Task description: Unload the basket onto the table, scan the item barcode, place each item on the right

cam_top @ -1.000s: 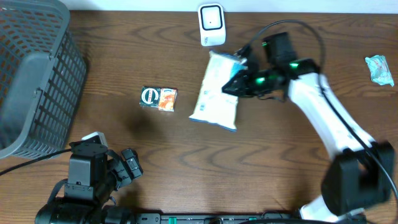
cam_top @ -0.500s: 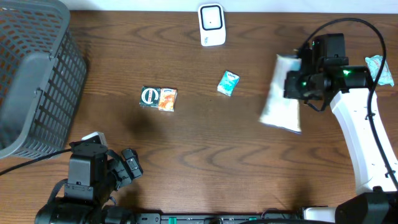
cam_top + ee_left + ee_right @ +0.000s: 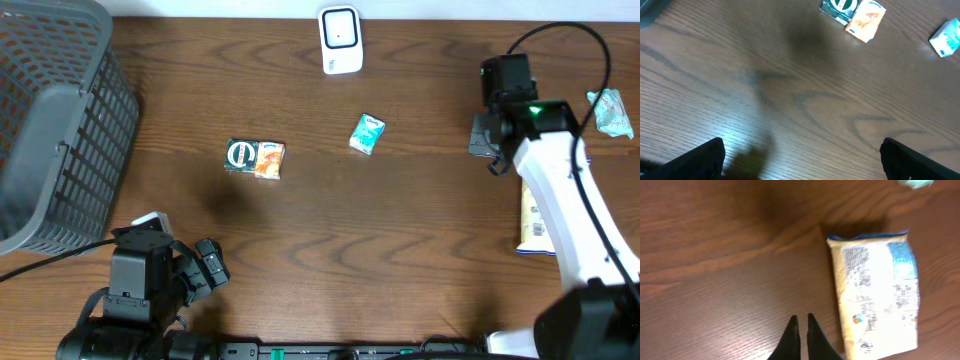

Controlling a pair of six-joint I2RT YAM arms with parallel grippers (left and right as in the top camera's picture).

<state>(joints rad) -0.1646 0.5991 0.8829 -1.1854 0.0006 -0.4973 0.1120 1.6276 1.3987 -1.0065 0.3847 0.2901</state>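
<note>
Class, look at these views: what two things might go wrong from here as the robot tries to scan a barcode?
1. The right gripper is shut beside the white packet, not holding it; lying flat, it may be hard to grasp.
2. The scanner is far away; a carry there might knock the small blue packet.

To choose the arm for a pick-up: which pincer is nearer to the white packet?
Right. The right pincer is shut just beside the white packet, not touching it; the left pincer is open, far across the table.
</note>
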